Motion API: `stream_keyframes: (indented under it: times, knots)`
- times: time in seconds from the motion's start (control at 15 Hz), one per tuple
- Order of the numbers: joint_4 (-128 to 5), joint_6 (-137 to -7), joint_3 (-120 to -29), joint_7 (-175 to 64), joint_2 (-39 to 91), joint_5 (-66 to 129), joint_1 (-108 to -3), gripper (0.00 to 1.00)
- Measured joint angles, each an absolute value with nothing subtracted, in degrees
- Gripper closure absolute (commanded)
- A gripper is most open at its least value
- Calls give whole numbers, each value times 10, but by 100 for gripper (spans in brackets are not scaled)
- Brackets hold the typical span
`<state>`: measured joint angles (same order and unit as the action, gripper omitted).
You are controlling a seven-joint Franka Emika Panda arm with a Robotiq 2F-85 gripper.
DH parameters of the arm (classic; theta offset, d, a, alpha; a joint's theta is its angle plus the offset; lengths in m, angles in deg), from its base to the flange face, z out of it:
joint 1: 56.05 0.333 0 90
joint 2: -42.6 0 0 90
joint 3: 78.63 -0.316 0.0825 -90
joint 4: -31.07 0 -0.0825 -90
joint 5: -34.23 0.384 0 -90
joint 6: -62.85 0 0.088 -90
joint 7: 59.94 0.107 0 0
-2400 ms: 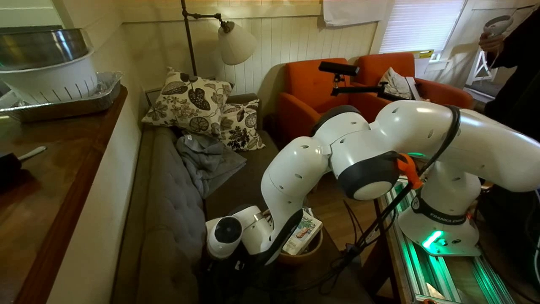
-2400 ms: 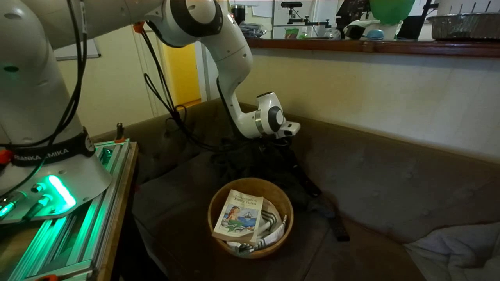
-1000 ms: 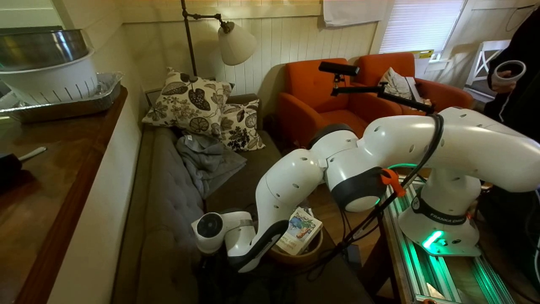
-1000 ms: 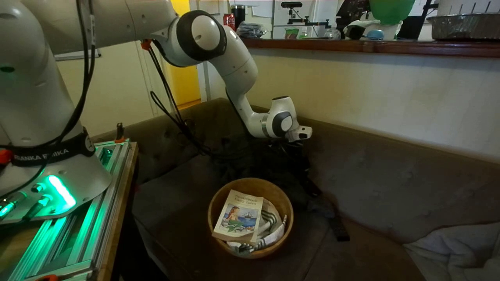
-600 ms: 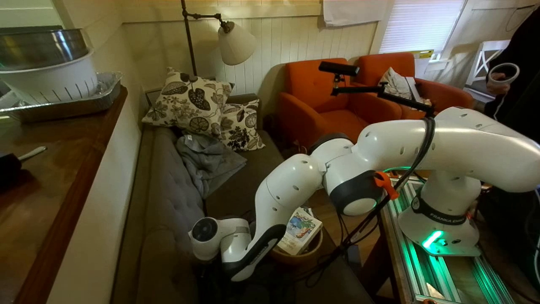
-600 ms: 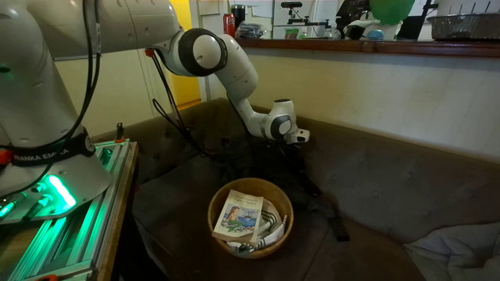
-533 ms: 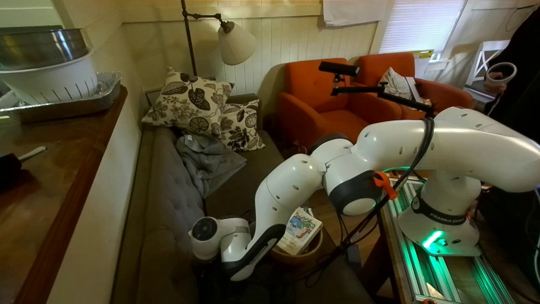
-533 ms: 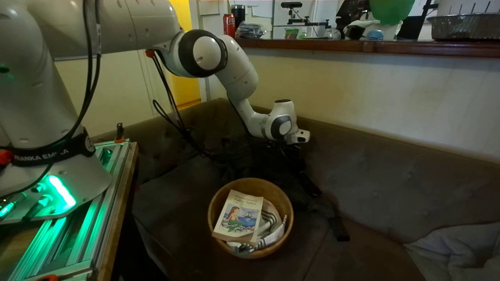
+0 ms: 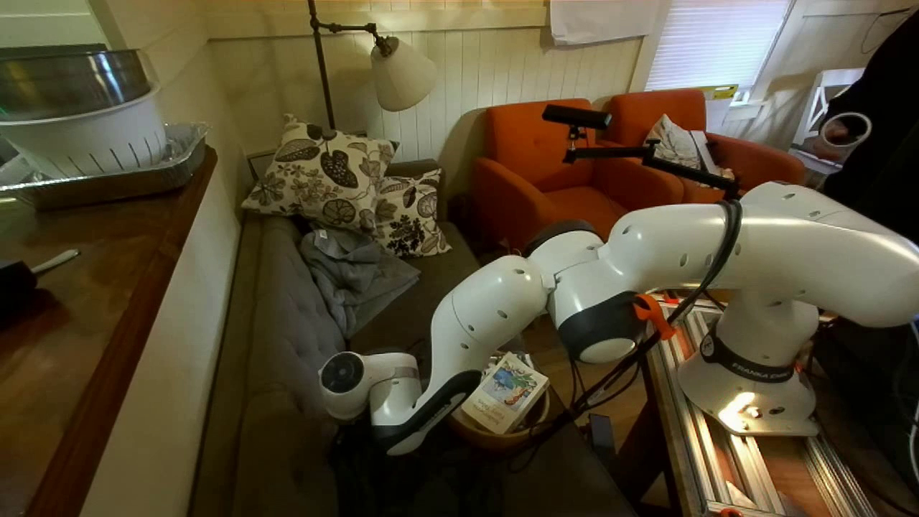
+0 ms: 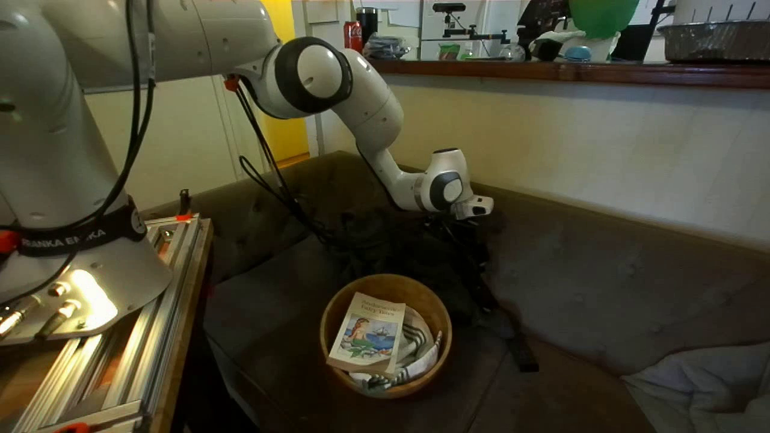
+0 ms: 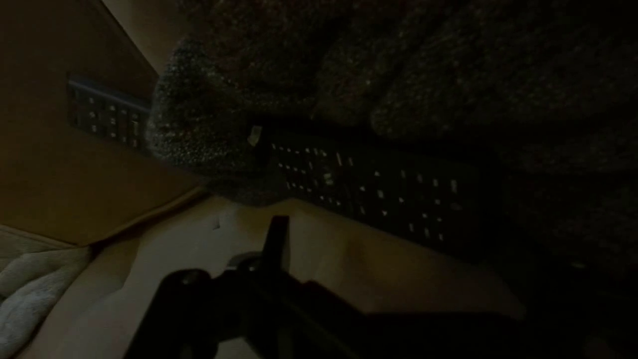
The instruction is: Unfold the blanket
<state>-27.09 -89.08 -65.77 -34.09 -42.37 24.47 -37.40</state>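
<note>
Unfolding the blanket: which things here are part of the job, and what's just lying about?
Job: fingers; dark fuzzy blanket, probably the one meant.
Lying about: nearer remote; farther remote; wooden bowl; book; striped cloth; patterned pillows; grey cloth, apparently.

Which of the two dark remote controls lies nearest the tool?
The long black remote control, central in the wrist view; the other remote control, upper left, lies farther, partly hidden by the dark fuzzy blanket.

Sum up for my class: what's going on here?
A robot arm reaches over the couch, its gripper low by a dark, bunched blanket that is not yet unfolded. The gripper is open and holds nothing. One remote lies at the blanket's edge; another is partly hidden by it. A person holds a controller, probably steering.
</note>
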Motion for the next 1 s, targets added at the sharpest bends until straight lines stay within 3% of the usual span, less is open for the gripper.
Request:
stream_keyframes:
  times: [1.0]
  knots:
    - [-294, -848, -599, -174, -426, 224, -331, 0]
